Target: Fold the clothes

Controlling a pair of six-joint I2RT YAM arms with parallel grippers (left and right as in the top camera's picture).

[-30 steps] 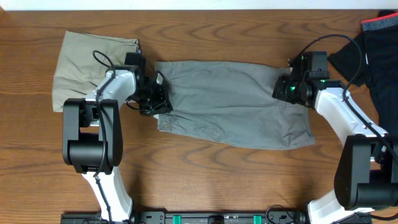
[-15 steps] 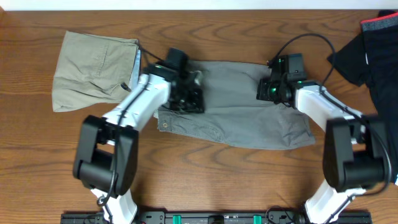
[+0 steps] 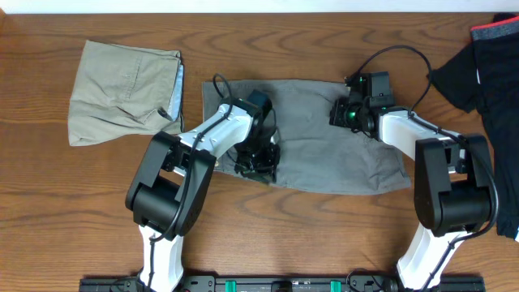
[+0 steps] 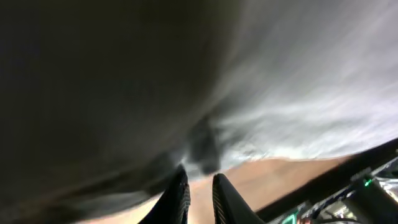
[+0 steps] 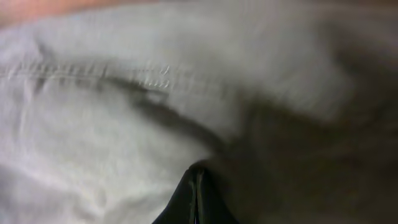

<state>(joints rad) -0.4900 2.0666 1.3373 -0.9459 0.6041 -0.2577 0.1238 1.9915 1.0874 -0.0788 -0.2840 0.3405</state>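
Over the middle of the wooden table (image 3: 284, 235), both arms reach inward onto a grey garment (image 3: 324, 150) that lies spread flat, its long side running left to right.

The left arm is bent sharply: its white forearm runs from the left edge of the cloth toward the centre, and the left gripper (image 3: 259, 161) points down onto the near-left part of the garment. In the left wrist view its fingers (image 4: 178, 198) stand almost together with only a thin slit between them, and a dark pucker of grey fabric sits right at their tips, so the hand is clenched on the cloth. Fabric drapes above and around the fingers, and bare wood shows just beyond them. The picture is blurred, so I cannot make out how much cloth is caught.

The right arm stretches in from the right side, elbow low, and the right gripper (image 3: 342, 113) sits on the far-right part of the same garment. In the right wrist view its fingers (image 5: 196, 193) are pressed tight together on a fold of the grey cloth, with a stitched seam running across just ahead of them.

Well to the left of the left hand lies a folded khaki garment (image 3: 122, 93), apart from the grey one. Well to the right of the right hand, a dark garment (image 3: 491, 73) with a red-trimmed edge lies at the table's corner.
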